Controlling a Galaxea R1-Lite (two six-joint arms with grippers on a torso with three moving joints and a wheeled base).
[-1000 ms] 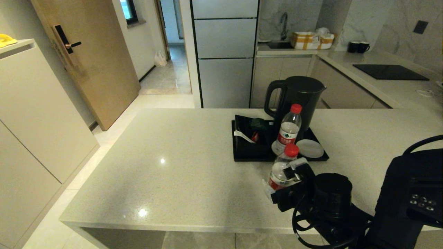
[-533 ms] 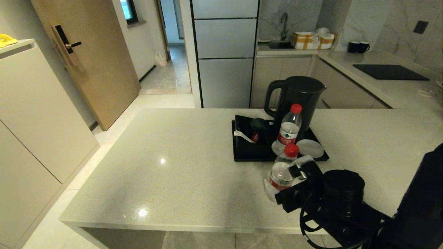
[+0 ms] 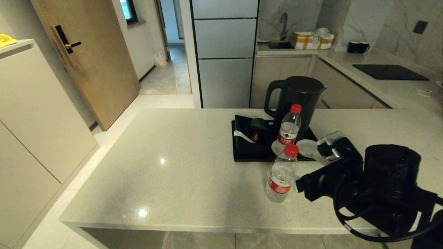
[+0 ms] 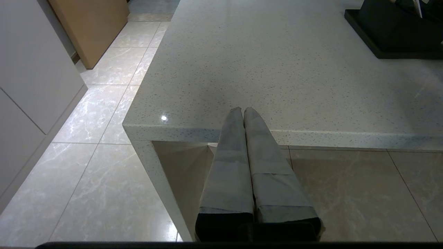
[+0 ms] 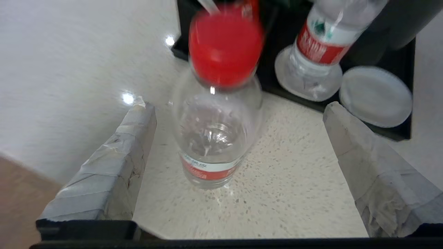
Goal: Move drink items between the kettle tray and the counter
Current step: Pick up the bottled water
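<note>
One water bottle [image 3: 281, 174] [image 5: 214, 138] with a red cap stands upright on the grey speckled counter [image 3: 180, 166] [image 5: 294, 180], just in front of the kettle tray [image 3: 242, 156]. My right gripper [image 3: 309, 166] [image 5: 237, 107] hovers to the right of this bottle, open wide and touching nothing. A second bottle [image 3: 289, 133] [image 5: 320, 45] stands on the tray beside a white coaster [image 5: 375, 97], in front of the black kettle [image 3: 297, 95]. My left gripper [image 4: 242, 111] is shut and empty, parked low at the counter's near edge [image 4: 311, 136].
A black caddy [image 3: 249, 135] with sachets fills the tray's left half. Behind, the grey worktop carries two black mugs [image 3: 358, 46] and a black cooktop [image 3: 389, 72]. Left of the counter lies tiled floor [image 4: 104, 114] and a wooden door [image 3: 90, 55].
My right gripper has drawn back to the right and risen away from the near bottle. The bottle stays standing alone on the counter. The left arm has not moved.
</note>
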